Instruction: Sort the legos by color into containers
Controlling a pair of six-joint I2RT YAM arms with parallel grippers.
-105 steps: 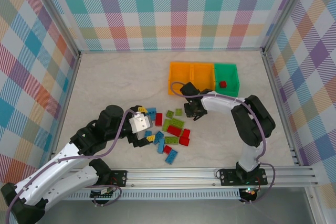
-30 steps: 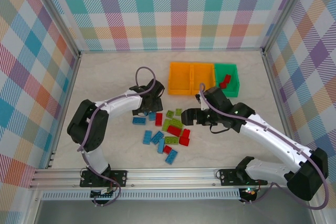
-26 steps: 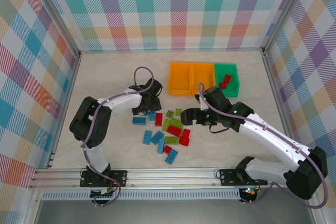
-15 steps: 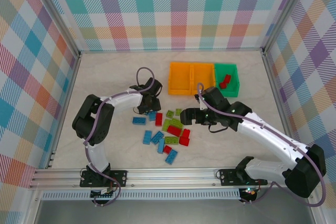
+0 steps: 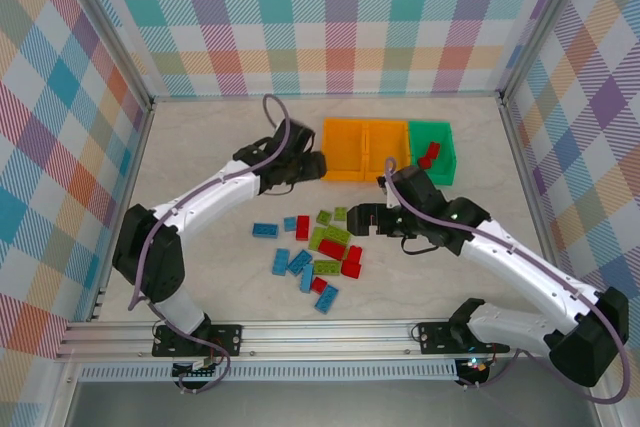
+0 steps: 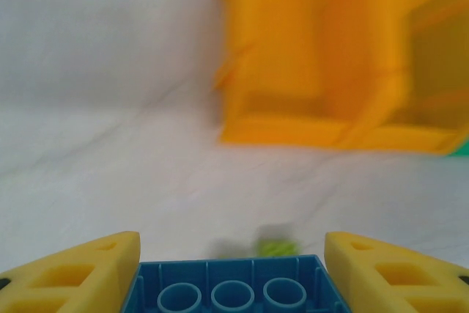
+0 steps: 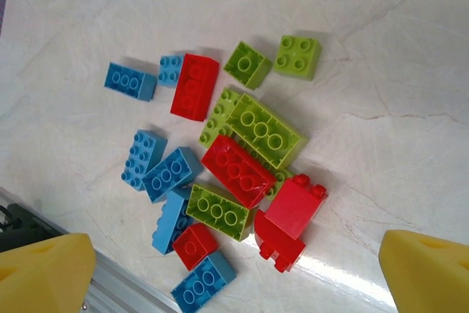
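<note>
Left wrist view: blue brick (image 6: 231,287) clamped between the yellow fingers (image 6: 80,269) of the left hand (image 6: 233,276), close to the left orange bin (image 6: 308,71). Top view: second orange bin (image 5: 388,123) and green bin (image 5: 447,147) adjoin it in a row; red bricks (image 5: 428,157) sit in the green one. Mixed brick pile (image 5: 325,247) lies mid-counter (image 5: 200,137). Right hand (image 5: 362,219) hovers at the pile's edge, spread wide, empty.

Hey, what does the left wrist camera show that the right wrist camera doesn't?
Left wrist's own: a blue lego gripped between the left gripper jaws, with two orange bins ahead and a sliver of the green bin. Right wrist's own: the loose pile of red, lime and blue legos below the open right gripper, and a metal rail. Shared: the pale marbled tabletop and yellow fingers at the lower corners.
</note>
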